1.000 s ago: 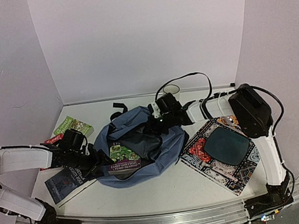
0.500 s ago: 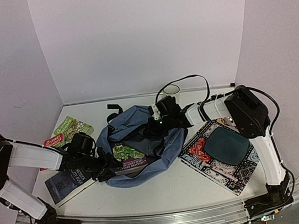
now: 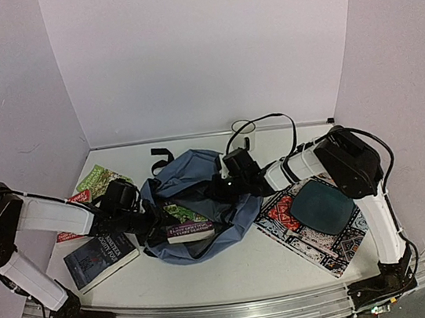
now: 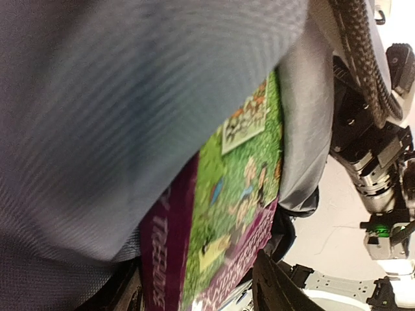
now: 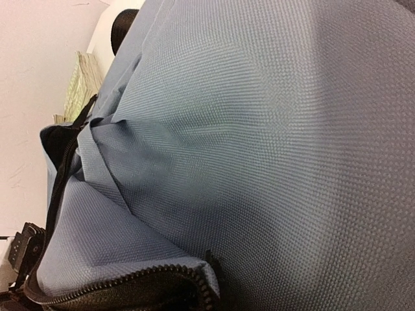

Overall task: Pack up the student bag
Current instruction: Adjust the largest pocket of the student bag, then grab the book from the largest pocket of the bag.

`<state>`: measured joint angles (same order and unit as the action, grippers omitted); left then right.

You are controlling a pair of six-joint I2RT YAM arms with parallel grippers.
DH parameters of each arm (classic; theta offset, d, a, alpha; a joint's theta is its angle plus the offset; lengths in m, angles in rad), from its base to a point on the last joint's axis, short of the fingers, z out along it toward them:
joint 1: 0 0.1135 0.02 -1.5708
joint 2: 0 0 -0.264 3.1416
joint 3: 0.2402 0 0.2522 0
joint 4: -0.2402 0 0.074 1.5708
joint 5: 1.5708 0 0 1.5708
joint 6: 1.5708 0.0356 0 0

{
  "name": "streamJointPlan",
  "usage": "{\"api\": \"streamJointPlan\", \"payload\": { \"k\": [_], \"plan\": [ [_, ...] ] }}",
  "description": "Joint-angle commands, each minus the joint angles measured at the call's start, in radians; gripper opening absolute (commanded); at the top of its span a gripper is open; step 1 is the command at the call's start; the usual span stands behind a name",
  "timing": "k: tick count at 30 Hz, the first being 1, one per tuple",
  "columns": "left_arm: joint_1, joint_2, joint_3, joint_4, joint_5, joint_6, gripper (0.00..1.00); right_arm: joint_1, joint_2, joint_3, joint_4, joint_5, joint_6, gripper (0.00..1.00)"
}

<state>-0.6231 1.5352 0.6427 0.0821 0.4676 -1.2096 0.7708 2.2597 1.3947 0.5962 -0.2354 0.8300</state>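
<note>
The student bag (image 3: 187, 174) lies slumped at the centre of the surface (image 3: 236, 270), its mouth facing 6 o'clock. A book with a green cover and purple spine (image 3: 188, 224) sits in that mouth, partly under the blue fabric.

The left pincer (image 3: 157, 224) reaches in from the bag's 9 o'clock side. Its wrist view shows the book between the two dark fingers (image 4: 275, 288), so it grips the book.

The right pincer (image 3: 218, 190) is pressed against the bag's rim at about 3 o'clock. Its own camera shows mostly blue weave and a dark zipper (image 5: 130, 282), so I cannot tell whether it is open or closed.

A dark book (image 3: 100, 258) lies at 8 o'clock from the bag and a patterned mat (image 3: 284, 216) lies at 4 o'clock.
</note>
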Motion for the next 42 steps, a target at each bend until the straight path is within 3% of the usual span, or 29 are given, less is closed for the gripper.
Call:
{"api": "streamJointPlan", "payload": {
  "k": [1,9,16,27,31,37,42],
  "plan": [
    [-0.003,0.028,0.08,0.194,-0.011,-0.017,0.56,0.068,0.035,-0.059,-0.089,-0.059,0.045,0.0],
    [-0.003,-0.032,0.005,0.361,-0.067,-0.113,0.4,0.07,0.015,-0.062,-0.081,-0.055,0.041,0.0],
    [-0.002,-0.042,-0.032,0.362,-0.039,-0.049,0.01,0.063,-0.055,0.016,-0.136,-0.064,-0.122,0.0],
    [0.015,-0.122,-0.038,0.285,0.104,0.281,0.0,0.061,-0.237,0.25,-0.41,-0.082,-0.551,0.0],
    [0.036,-0.184,-0.038,0.193,0.112,0.345,0.0,0.062,-0.283,0.305,-0.485,-0.015,-0.671,0.0],
    [0.087,-0.235,-0.002,0.057,0.195,0.479,0.0,0.062,-0.345,0.345,-0.497,0.068,-0.774,0.0],
    [0.123,-0.295,0.003,0.017,0.236,0.501,0.0,0.062,-0.336,0.374,-0.503,0.105,-0.809,0.0]
  ]
}}
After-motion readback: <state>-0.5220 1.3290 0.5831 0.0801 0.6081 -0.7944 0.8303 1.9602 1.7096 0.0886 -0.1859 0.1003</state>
